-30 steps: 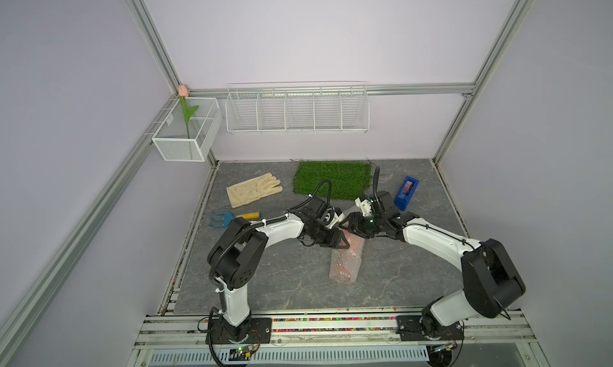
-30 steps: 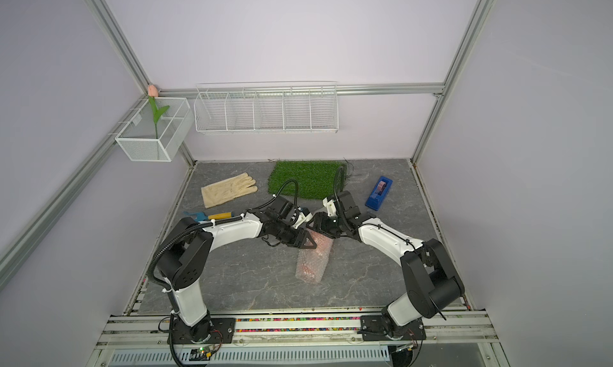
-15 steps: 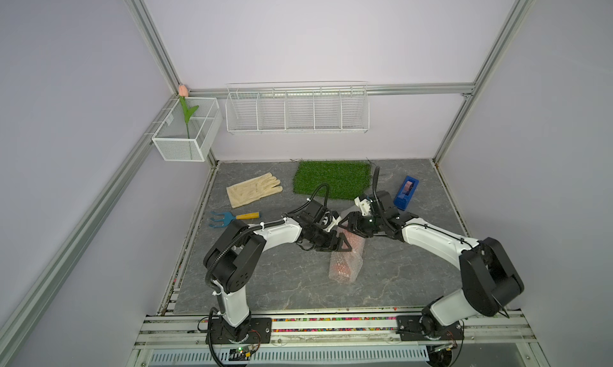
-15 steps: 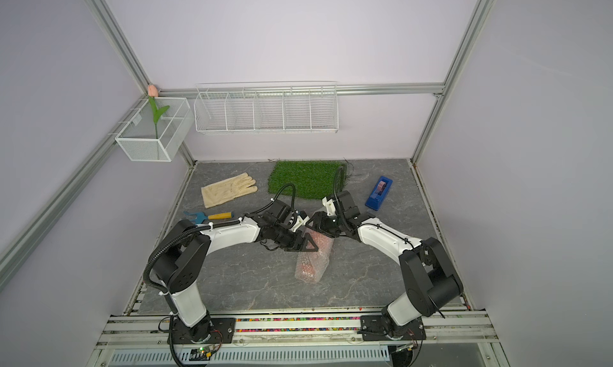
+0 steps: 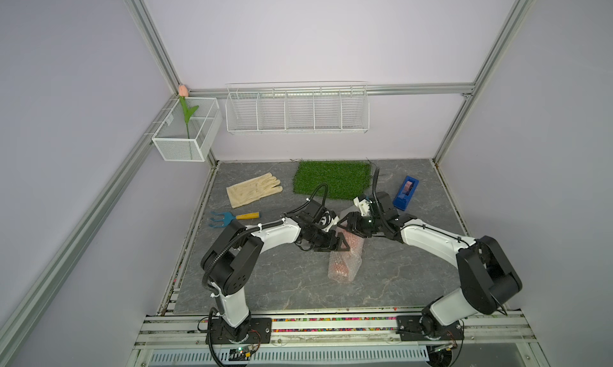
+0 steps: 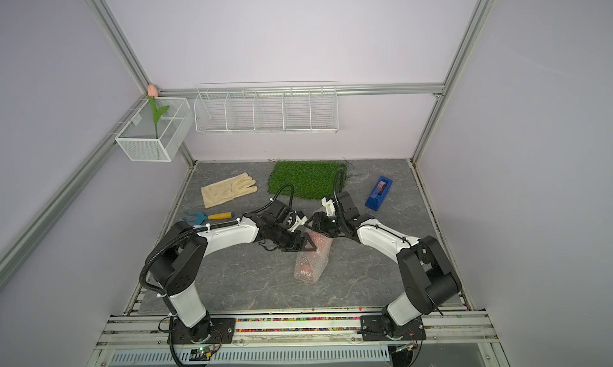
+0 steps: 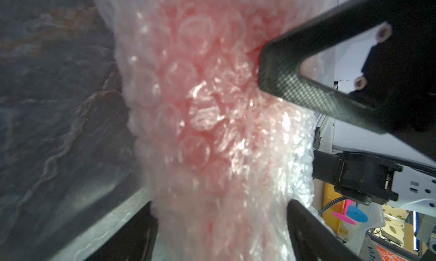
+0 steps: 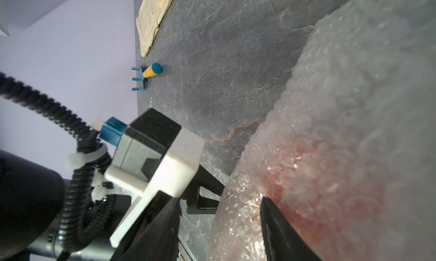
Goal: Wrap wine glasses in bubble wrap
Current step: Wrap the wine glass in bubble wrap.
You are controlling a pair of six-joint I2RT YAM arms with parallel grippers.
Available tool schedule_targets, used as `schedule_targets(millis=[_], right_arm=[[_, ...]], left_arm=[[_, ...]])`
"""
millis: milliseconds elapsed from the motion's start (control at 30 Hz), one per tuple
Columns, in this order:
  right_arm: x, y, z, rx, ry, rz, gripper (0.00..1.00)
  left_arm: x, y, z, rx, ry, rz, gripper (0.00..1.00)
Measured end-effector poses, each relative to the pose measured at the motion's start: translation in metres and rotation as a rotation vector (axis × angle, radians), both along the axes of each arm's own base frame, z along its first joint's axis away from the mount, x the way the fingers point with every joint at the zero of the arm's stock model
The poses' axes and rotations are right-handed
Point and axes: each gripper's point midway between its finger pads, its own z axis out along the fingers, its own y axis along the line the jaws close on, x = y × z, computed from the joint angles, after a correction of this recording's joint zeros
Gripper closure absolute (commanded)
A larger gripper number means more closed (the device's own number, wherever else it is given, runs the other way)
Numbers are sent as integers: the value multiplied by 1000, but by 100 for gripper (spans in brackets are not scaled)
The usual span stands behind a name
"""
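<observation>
The wine glass (image 5: 340, 266) is a red shape lying on the table inside a rolled bundle of bubble wrap (image 5: 345, 260) (image 6: 310, 263). My left gripper (image 5: 336, 246) (image 6: 306, 246) is open at the bundle's far end. In the left wrist view its gripper (image 7: 219, 215) has a jaw on each side of the wrap (image 7: 200, 94). My right gripper (image 5: 351, 227) (image 6: 315, 226) is open at the same end. One of its fingers (image 7: 290, 82) presses on top of the wrap (image 8: 330, 177). In the right wrist view bare table shows between the other jaw and the bundle.
A green turf mat (image 5: 331, 179) lies at the back, a cream glove (image 5: 253, 192) and a blue hand rake (image 5: 232, 217) to the left, a blue tape dispenser (image 5: 406, 192) to the right. Two white wire baskets (image 5: 297, 108) (image 5: 185, 129) hang on the walls.
My left gripper's jaws have spread wider round the bundle's end. The bundle and my right arm have hardly moved.
</observation>
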Motion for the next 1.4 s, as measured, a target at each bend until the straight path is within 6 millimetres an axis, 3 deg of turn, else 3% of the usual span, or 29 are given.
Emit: schedule_targets(millis=[300,567,900,1200,1400], right_arm=[[5,3,-4,22,-20,-9,43],[8,7,-5,34,-28,-11,44],[7,6,-6,33,-26,-11,44],[6,5,-4,32,-26,-11,44],[3,1,-2,23,-21,-15,43]], left_arm=[[1,-3,32,-54,-9,33,1],[-10,-8,36,-19,5,7,1],[-3,7,11,116,-34,16,0],[-4,13,-10,62,4,31,24],[-11,7,-19,-6,40,18,41]])
